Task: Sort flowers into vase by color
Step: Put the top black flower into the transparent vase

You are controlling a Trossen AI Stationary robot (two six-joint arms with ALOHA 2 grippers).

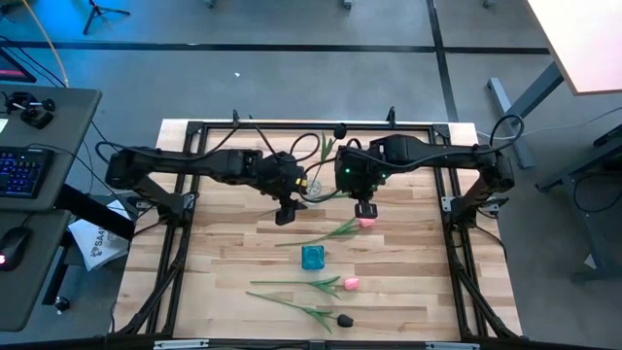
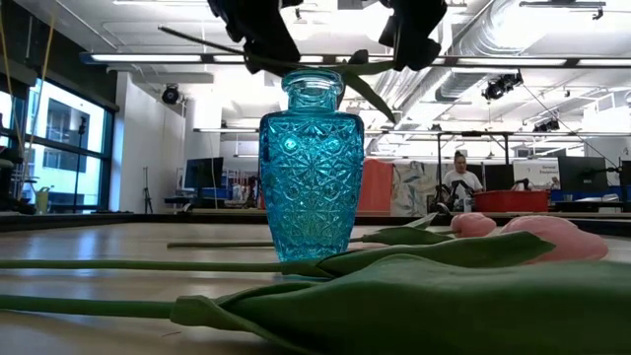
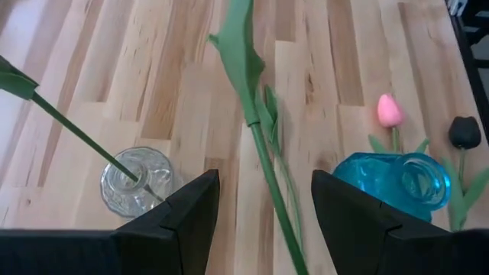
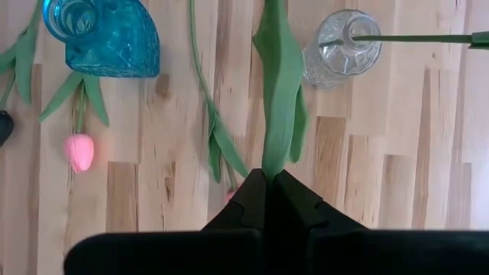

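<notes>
Pinching a tulip by its leafy stem above mid-desk, the right pincer is pressed together; the left pincer is spread. Light and floppy, stems suit mid-length grips.

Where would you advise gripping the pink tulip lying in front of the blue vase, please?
Grip the bare stem left of the leaves, coming straight down: the pink tulip lies flat, stem running left, clear of the blue vase and the dark tulip.

Only one bit of lettering is showing: "SA" on a white sheet lying off the table, well out beyond the left pincer; the rest cannot be read.
</notes>
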